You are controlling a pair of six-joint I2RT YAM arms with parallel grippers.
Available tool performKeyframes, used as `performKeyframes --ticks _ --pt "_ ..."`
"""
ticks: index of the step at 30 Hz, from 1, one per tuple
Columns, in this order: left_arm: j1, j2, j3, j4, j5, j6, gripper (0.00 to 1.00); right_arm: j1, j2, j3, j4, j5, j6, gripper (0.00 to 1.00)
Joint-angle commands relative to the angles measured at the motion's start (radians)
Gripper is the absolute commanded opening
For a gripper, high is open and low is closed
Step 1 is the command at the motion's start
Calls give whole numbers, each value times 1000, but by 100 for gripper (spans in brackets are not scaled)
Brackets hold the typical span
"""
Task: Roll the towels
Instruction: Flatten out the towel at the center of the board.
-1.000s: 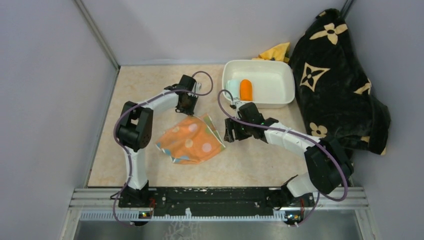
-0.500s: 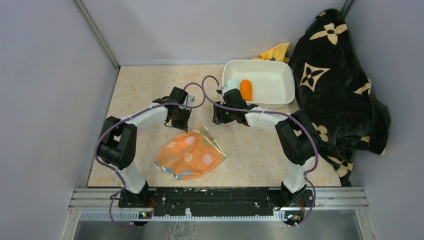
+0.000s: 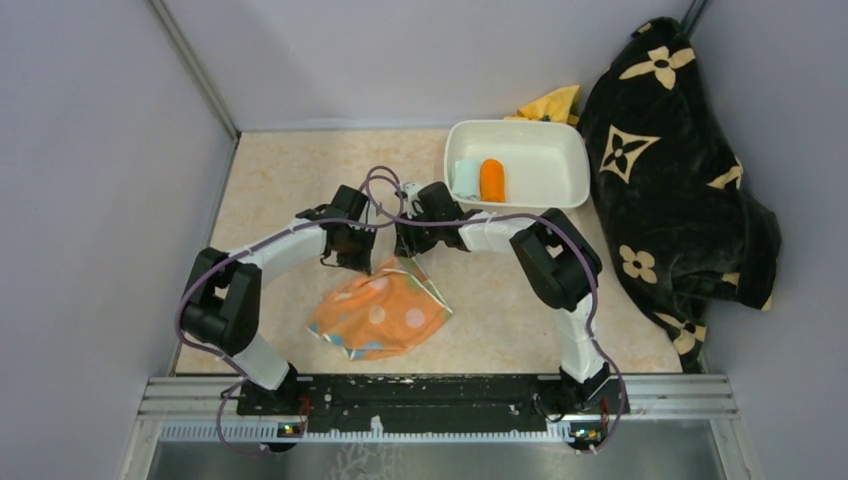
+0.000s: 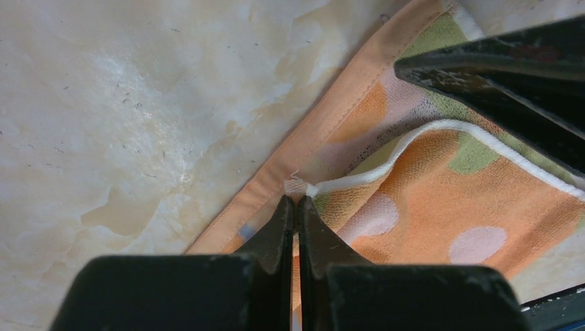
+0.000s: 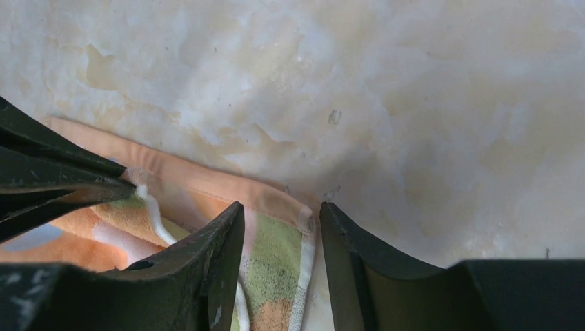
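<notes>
The orange towel with pastel polka dots (image 3: 380,315) lies loosely folded on the table. My left gripper (image 3: 358,262) is shut on its white-hemmed far edge (image 4: 298,200). My right gripper (image 3: 403,247) is open, its jaws straddling the towel's far corner (image 5: 279,248) without closing on it. The right gripper's fingers (image 4: 497,69) show in the left wrist view, close to the left one. The mint green towel (image 3: 464,180) and another orange towel (image 3: 491,180) lie rolled side by side in the white tub (image 3: 540,205).
The big black blanket with tan flowers (image 3: 670,150) is heaped at the right. A yellow cloth (image 3: 555,103) lies behind the tub. Grey walls close in the left, back and right sides.
My right arm has swung left from beside the tub to the towel's far corner. My left gripper has moved toward the front with the towel's far edge. The towel has shifted slightly.
</notes>
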Motion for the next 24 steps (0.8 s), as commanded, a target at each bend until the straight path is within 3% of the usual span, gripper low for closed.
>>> performKeyframes --ticks 1,6,10,16,24 --pt "-4 -53 -14 18 14 -14 0 4 57 37 22 -45 -33 43" --pt "-4 -97 -20 7 -1 -23 0 3 43 28 -15 -28 -59 26" --pt "-2 -163 -5 -15 -37 -31 0 -27 -54 -18 -54 13 -71 2" --pt "27 -300 64 -61 -118 -19 0 -132 -290 -87 -169 129 -22 0" --pt "86 -431 186 6 -315 62 0 -345 -645 -49 -500 327 66 0"
